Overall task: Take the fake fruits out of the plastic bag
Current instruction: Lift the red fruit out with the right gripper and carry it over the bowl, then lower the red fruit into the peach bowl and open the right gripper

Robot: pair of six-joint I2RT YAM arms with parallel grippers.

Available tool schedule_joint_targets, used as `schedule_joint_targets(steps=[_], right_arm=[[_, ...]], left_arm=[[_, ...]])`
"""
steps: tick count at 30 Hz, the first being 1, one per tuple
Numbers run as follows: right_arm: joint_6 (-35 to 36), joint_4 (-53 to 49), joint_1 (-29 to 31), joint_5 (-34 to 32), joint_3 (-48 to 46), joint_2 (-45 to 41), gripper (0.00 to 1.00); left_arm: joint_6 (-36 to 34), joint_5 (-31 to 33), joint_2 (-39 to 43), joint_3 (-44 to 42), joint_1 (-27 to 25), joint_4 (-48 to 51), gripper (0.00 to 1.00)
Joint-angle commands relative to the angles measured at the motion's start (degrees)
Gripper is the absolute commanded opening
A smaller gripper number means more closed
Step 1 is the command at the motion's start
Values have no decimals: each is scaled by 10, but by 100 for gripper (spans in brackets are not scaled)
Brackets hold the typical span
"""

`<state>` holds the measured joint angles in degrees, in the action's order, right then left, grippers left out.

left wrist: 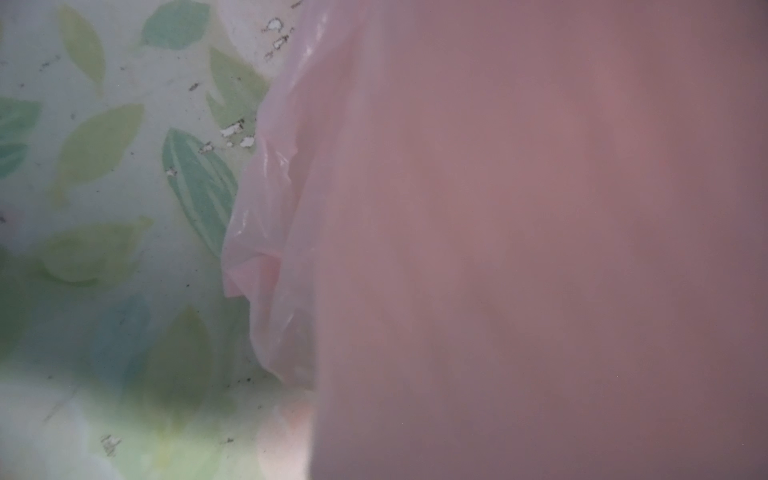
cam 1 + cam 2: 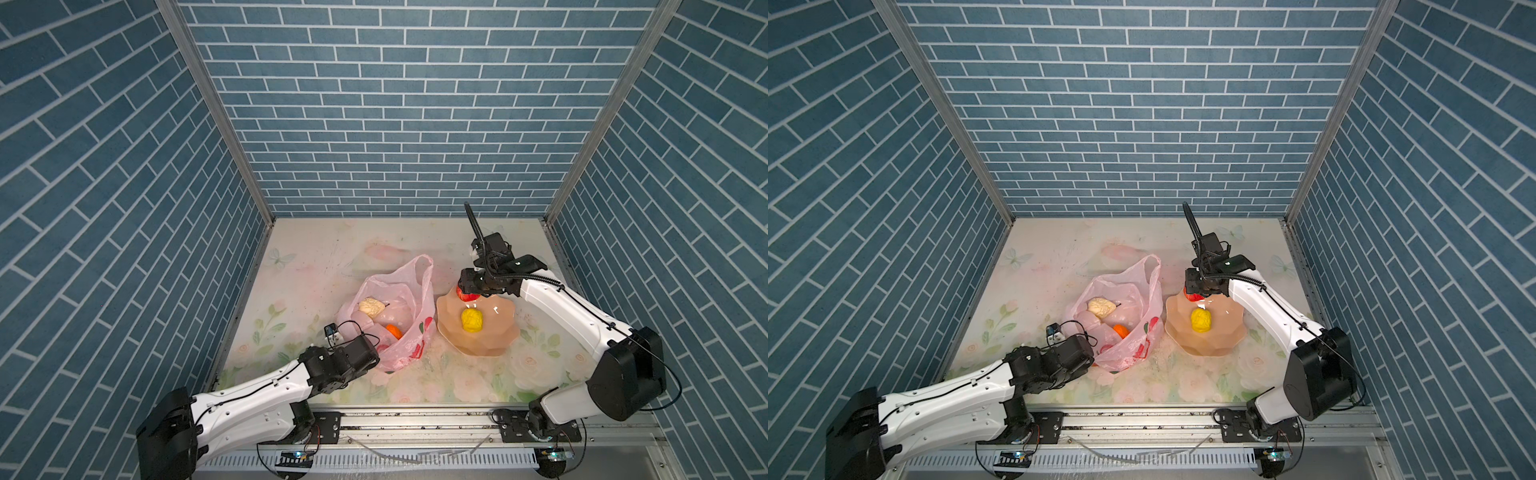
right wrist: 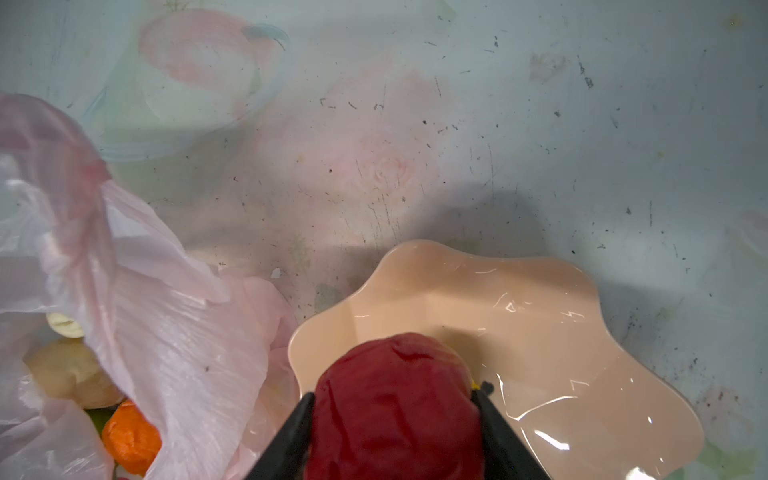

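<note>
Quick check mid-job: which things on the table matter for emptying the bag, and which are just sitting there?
Job: plastic bag; cream fruit and orange fruit inside it; red fruit held by the right gripper; yellow fruit lying in the peach bowl.
Just there: the peach bowl itself, apparently the drop spot; floral table.

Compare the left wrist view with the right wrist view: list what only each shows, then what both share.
Left wrist only: green printed leaves. Right wrist only: the red fruit clamped in the right gripper over the peach bowl, plus an orange fruit and a cream fruit inside the plastic bag. Both: the plastic bag and the floral table.
</note>
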<state>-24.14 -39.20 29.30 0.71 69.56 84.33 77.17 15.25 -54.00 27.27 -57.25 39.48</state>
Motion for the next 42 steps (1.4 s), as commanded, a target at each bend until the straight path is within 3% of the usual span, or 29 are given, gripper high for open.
schedule_joint_targets(steps=[1,17,33,39,42], right_arm=[[0,23,-6,-7,-24,4,27],[-13,32,-33,-71,-80,14,27],[-9,53,-67,-73,-110,52,27],[-9,65,-68,-70,-121,75,34],[-10,69,-69,-70,-125,79,43]], left_arm=[[10,10,8,7,-5,20,13],[6,-4,1,-27,-7,-38,13],[-9,-5,-5,-24,-11,-39,14],[-10,-5,-8,-23,-11,-44,14],[-14,-4,-8,-20,-11,-42,14]])
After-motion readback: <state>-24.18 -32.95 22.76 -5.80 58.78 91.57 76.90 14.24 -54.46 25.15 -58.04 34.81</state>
